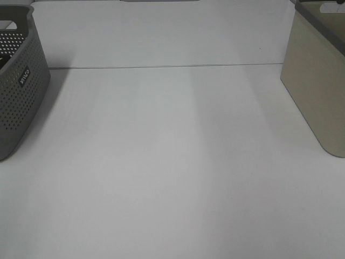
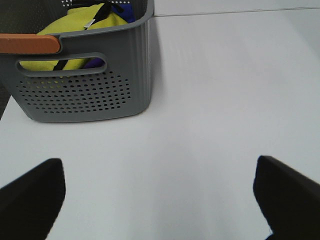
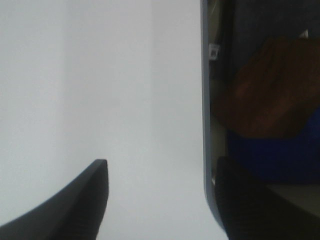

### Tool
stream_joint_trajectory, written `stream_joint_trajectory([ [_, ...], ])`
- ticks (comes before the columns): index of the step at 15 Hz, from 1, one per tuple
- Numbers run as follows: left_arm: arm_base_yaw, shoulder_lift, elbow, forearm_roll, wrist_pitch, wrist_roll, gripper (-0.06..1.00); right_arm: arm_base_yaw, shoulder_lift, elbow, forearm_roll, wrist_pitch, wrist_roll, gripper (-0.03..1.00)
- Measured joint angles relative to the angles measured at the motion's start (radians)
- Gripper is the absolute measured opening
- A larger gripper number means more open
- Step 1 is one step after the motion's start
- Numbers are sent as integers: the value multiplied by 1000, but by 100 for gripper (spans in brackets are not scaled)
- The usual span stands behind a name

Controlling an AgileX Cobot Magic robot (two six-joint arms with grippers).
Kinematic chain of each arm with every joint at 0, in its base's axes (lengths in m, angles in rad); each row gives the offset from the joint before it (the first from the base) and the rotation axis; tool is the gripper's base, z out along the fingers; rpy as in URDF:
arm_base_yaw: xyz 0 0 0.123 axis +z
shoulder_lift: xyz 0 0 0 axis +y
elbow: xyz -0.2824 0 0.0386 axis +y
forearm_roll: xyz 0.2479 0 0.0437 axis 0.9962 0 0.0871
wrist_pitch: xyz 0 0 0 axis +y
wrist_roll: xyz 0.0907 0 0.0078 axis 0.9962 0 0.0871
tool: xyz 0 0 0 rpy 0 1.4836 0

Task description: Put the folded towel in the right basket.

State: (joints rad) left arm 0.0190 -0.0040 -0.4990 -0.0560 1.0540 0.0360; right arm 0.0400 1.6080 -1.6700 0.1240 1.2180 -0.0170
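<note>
The beige right basket [image 1: 318, 86] stands at the table's right edge. In the right wrist view its rim [image 3: 204, 100] runs between the fingers of my right gripper [image 3: 162, 165], which is open and empty. One finger is over the table, the other over the basket's inside. A brown folded cloth [image 3: 265, 95], seemingly the towel, lies in that basket on something blue [image 3: 280, 155]. My left gripper [image 2: 159, 164] is open and empty above the bare table, short of the grey left basket [image 2: 85, 95]. Neither gripper shows in the exterior high view.
The grey perforated left basket [image 1: 21, 97] holds a yellow cloth [image 2: 75, 25] with dark and blue pieces. An orange strip [image 2: 27, 44] lies across its near rim. A seam [image 1: 161, 67] crosses the white table at the back.
</note>
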Motion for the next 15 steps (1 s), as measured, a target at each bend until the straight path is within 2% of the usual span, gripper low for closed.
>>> stream_joint_trajectory([
  [4,0,0,0,0,0,0,97,0,-314,446,-45,0,0,59],
  [8,0,0,0,0,0,0,97,0,-618,786,-52,0,1,59],
  [15,0,0,0,0,0,0,97,0,-1103,1086,-57,-27,1,59],
])
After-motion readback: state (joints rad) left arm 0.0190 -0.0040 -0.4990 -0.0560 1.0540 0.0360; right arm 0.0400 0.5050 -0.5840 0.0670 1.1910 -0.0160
